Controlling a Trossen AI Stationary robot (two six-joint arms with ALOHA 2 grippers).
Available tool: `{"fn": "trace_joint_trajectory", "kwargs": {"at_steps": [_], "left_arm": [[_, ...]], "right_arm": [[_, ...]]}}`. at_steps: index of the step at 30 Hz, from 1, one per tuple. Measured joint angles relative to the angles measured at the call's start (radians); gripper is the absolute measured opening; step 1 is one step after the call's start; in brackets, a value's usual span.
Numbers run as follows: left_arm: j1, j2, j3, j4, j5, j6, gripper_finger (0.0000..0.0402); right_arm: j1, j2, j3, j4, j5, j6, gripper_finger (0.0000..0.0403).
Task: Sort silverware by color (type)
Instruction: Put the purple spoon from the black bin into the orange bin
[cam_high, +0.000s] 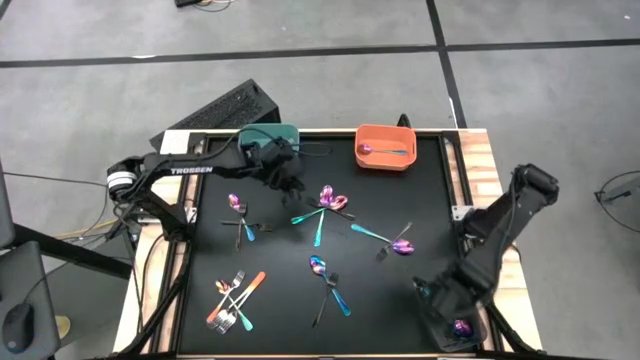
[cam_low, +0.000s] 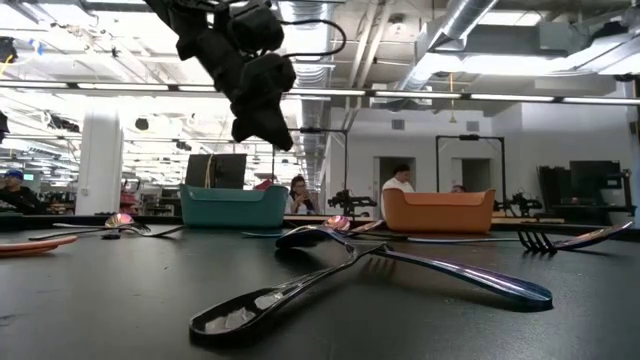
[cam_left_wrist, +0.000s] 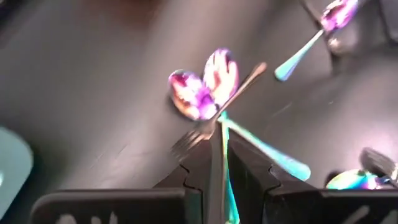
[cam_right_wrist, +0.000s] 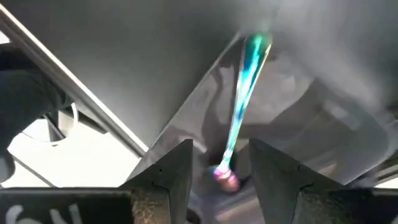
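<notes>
Forks and spoons lie in several crossed clusters on the black mat. In the middle cluster (cam_high: 327, 205), two purple-bowled spoons (cam_left_wrist: 198, 93) and a dark fork (cam_left_wrist: 205, 127) cross over teal handles. My left gripper (cam_high: 285, 180) (cam_low: 265, 135) hangs high over the mat between the teal bin (cam_high: 268, 133) and this cluster. Its fingers (cam_left_wrist: 217, 149) stand a narrow gap apart and hold nothing. My right gripper (cam_high: 450, 305) (cam_right_wrist: 221, 152) is open over a dark bin (cam_high: 440, 340) at the near right corner. A teal-handled spoon (cam_right_wrist: 239, 112) lies in that bin, its purple bowl (cam_high: 462, 327) between the fingers.
The orange bin (cam_high: 364, 135) (cam_low: 438, 212) at the far edge holds a spoon. Other clusters lie at the left (cam_high: 240, 218), right (cam_high: 395, 240), near middle (cam_high: 328, 282) and near left (cam_high: 235, 298), the last with an orange handle. People sit in the room behind the table.
</notes>
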Motion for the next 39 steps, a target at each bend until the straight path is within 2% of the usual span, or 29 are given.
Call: {"fn": "trace_joint_trajectory", "kwargs": {"at_steps": [7,18,21,28,31,34,39], "left_arm": [[-0.011,0.000,0.000,0.019,0.004,-0.001,0.0039],[-0.011,0.000,0.000,0.013,0.011,-0.031,0.0039],[-0.011,0.000,0.000,0.012,0.011,-0.031,0.0039],[-0.011,0.000,0.000,0.003,0.038,-0.038,0.0039],[-0.011,0.000,0.000,0.003,0.046,-0.041,0.0039],[-0.011,0.000,0.000,0.002,0.054,-0.041,0.0039],[-0.011,0.000,0.000,0.002,0.054,-0.042,0.0039]], "right_arm": [[0.092,0.111,0.000,0.034,0.001,0.046,0.0175],[0.063,0.260,-0.001,0.019,-0.014,0.045,0.0175],[0.055,0.256,-0.027,0.051,-0.018,0.052,0.0175],[0.064,0.161,-0.153,0.173,-0.024,0.196,0.0192],[0.072,0.127,-0.206,0.173,-0.016,0.202,0.0204],[0.073,0.092,-0.265,0.246,-0.023,0.186,0.0209],[0.063,0.076,-0.354,0.393,-0.074,0.165,0.0193]]}}
